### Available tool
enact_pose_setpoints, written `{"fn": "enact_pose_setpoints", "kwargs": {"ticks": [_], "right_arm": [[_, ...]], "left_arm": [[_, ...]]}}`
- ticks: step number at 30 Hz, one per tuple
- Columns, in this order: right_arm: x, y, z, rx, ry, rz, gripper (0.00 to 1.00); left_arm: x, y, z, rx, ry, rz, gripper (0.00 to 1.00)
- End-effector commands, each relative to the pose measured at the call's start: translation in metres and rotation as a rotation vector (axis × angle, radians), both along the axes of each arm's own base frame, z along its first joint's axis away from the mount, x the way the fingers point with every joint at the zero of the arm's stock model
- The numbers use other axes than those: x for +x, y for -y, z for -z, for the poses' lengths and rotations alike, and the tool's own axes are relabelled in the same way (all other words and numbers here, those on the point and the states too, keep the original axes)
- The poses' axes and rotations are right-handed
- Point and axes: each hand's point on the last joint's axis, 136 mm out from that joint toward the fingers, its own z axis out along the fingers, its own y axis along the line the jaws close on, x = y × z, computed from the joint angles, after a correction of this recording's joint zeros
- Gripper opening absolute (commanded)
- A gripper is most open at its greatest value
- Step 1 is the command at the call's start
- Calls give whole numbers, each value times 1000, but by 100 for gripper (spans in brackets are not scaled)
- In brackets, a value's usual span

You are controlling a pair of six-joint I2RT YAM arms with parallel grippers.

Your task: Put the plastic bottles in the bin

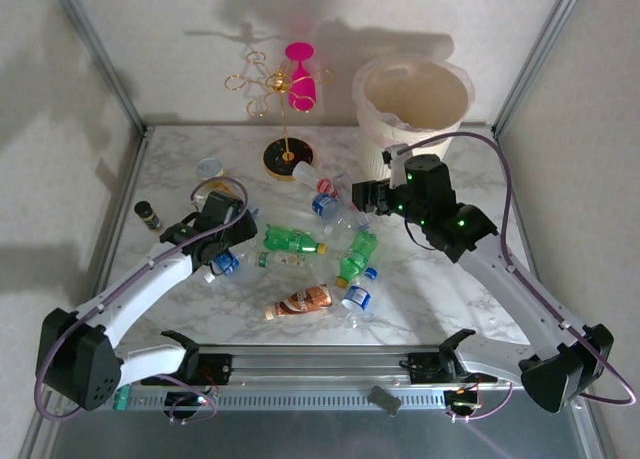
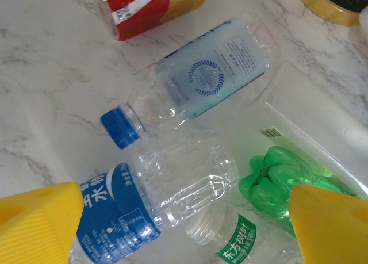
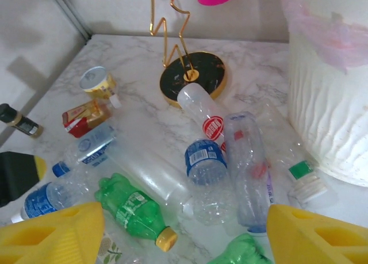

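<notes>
The left gripper [image 2: 181, 224] hung wide over crinkled clear bottles [image 2: 190, 85], one of them blue-capped, with nothing between its fingers. A ridged green bottle [image 2: 276, 180] lay partly hidden behind the gripper itself. The right gripper [image 3: 184, 238], also wide and holding nothing, faced the heap on the marbled table [image 3: 138, 51]. The bin [image 3: 330, 103] stood at right, ribbed and white, its rim cut off. The top view showed its whole tapered mouth, behind the bottles.

Green bottle label [image 2: 237, 245] reads "东方树叶"; blue bottle label [image 2: 112, 215] shows "水" (white print)
</notes>
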Motion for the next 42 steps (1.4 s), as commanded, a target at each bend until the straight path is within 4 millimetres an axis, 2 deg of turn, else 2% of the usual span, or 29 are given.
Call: {"fn": "enact_pose_setpoints", "kwargs": {"ticks": [1,3,5,9,14,18,25,34,37,42], "right_arm": [[-7,-9,-14,64,38,-47,75],[-9,-10,-16,78,44,-55,76],[-12,-11,-18,92,48,-66,76],[-14,-11,-17,100,51,-73,77],[-13,-12,-10,87,44,-74,77],[-13,-13,-8,93,40,-79,77],[-11,-14,-6,93,40,-79,77],[-12,-16,-2,102,29,-83,77],[-13,-17,-1,105,26,-88,77],[-12,-17,-2,112,25,-87,77]], "left_arm": [[8,12,9,-4,2,106,91],[7,11,19,20,-24,121,91],[7,1,28,87,-59,104,92],[6,-7,39,154,-86,109,91],[-1,0,52,131,-118,164,87],[-6,-3,65,152,-153,168,88],[-4,4,84,137,-208,184,86],[-6,12,95,94,-241,197,84],[-7,13,98,90,-253,192,88],[-6,15,99,72,-253,190,78]]}}
